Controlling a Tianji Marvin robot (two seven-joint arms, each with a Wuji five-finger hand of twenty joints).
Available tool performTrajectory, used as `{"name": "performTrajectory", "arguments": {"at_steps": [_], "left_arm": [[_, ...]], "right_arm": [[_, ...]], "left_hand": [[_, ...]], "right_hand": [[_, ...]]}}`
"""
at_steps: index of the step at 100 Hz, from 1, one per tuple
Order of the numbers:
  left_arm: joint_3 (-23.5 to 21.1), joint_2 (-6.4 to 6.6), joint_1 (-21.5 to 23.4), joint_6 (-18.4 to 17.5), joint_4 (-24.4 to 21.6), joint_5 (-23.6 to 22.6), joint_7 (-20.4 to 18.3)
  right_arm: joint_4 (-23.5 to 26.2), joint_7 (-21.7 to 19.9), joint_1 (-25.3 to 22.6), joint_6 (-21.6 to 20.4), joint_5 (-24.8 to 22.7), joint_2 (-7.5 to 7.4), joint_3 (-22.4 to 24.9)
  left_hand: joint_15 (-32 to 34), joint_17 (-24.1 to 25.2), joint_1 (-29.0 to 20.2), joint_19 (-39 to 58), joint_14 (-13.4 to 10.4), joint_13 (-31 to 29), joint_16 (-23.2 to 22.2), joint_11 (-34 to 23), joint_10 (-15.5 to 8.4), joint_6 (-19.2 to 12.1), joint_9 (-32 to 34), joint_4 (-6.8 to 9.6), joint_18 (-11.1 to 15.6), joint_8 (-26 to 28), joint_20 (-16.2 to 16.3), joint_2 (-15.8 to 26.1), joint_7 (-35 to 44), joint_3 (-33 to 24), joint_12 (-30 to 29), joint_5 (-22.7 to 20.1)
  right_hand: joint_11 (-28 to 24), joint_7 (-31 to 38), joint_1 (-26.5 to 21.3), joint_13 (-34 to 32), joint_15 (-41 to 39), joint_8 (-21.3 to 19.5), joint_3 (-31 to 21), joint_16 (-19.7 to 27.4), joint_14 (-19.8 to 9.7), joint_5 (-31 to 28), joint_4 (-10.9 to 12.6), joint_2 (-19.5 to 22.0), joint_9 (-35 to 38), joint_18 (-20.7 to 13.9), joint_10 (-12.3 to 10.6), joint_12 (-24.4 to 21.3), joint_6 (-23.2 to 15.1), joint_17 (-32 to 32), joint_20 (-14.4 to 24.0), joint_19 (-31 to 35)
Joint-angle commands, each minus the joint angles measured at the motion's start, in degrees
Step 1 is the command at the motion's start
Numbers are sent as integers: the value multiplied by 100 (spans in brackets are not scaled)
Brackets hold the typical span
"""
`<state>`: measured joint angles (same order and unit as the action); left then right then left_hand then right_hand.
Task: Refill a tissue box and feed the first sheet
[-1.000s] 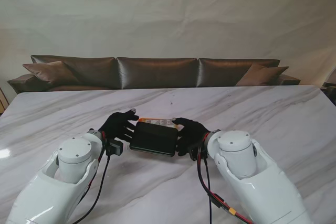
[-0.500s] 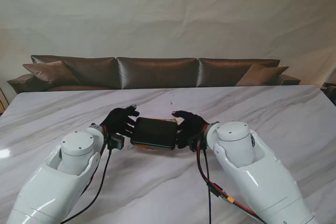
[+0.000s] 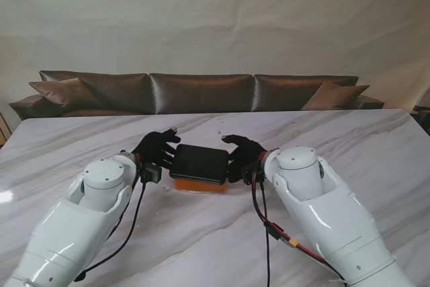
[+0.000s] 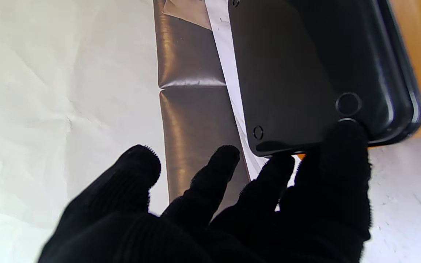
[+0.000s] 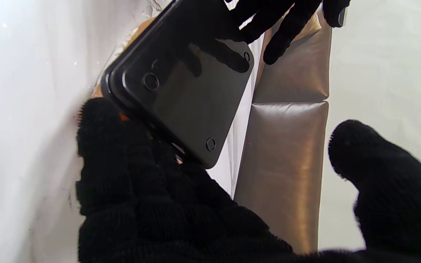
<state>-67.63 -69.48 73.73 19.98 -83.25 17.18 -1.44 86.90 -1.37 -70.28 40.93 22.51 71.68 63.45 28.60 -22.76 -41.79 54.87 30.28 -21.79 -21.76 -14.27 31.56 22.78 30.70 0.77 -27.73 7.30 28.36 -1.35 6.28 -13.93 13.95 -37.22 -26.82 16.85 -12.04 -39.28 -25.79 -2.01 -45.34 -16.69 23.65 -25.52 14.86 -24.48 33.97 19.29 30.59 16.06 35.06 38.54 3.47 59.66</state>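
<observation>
Gripping black box [image 3: 199,163], 2 hands; no writing legible.

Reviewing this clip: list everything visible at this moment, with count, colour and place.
Tissue box: one, black, its flat underside facing up, mid-table between both hands.
Tissue pack: one, orange, under the box, its nearer edge showing.
Table: one, white marble.
Sofa: one, brown leather, beyond the table's far edge.
Cushions: two, brown, one at each sofa end.
Backdrop: one, off-white, creased, behind the sofa.
Left robot hand: one, black glove, gripping the box's left end.
Right robot hand: one, black glove, gripping the box's right end.
</observation>
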Motion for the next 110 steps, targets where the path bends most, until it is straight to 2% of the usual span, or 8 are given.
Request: {"name": "performTrajectory", "arguments": {"at_steps": [1,53,110], "left_arm": [[103,-136,-43,-45,-39,77,-200],[171,-182,-252,-67,306,166,-256],[243,-226,-328,-71,578,258,-278]], "right_arm": [[21,-125,85,-106,106,148,-55],[-578,-59,455,-334,273,259,-103],[-1043,-175,618,-493,363,300,-179]], "left_hand": [[433,-97,103,340,-113,-121,-102,-755,-755,6,335,239,60,-28,-83,-91,71,-89,361,-128],[430,-87,102,334,-114,-122,-100,-752,-753,4,337,242,58,-27,-85,-88,71,-79,359,-125],[434,-86,95,340,-116,-117,-102,-757,-754,-3,324,241,59,-28,-82,-84,69,-72,362,-122]], "right_hand": [[-87,454,-51,-43,-5,-204,128,6,-302,-224,186,72,218,-291,-625,-32,-788,22,-37,-26],[-76,456,-60,-31,19,-204,143,16,-320,-221,183,84,221,-299,-644,-37,-803,-7,-37,-45],[-60,478,-73,-12,38,-214,167,23,-324,-216,183,108,204,-307,-647,-42,-813,-32,-30,-66]]}}
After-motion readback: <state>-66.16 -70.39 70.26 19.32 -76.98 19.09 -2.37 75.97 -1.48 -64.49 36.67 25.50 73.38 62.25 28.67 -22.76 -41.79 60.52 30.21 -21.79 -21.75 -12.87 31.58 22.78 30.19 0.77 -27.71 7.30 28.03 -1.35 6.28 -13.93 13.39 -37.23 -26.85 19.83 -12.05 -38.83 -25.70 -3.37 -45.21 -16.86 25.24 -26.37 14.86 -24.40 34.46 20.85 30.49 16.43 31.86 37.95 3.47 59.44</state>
